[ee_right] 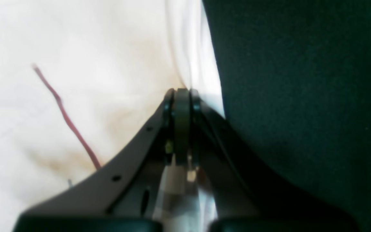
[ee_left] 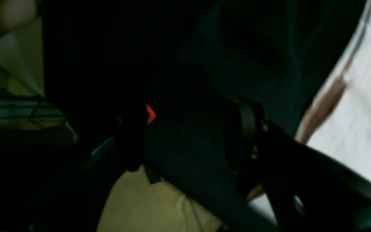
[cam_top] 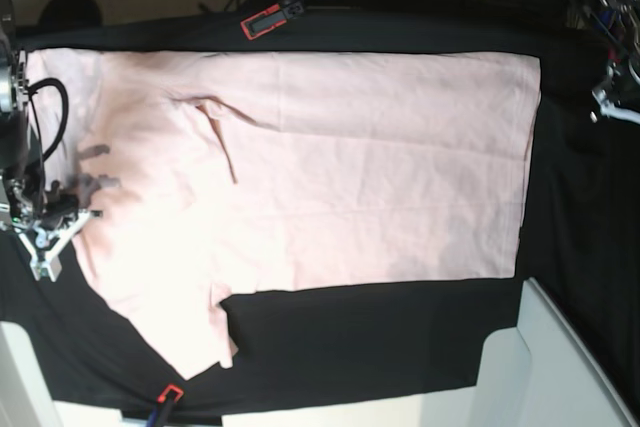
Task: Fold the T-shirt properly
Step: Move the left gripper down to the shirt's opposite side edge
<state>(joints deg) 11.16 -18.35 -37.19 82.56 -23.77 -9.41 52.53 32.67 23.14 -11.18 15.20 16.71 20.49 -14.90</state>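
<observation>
Closest in, the right gripper pinches the T-shirt at its sleeve-end edge. From there the shirt's length runs across the black cloth toward the left gripper, which is partly open.

Both wrist views blurred, left very dim; base view overexposed.

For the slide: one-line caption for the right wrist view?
Right gripper pinched shut on the pink T-shirt edge beside the black table cloth.
</observation>
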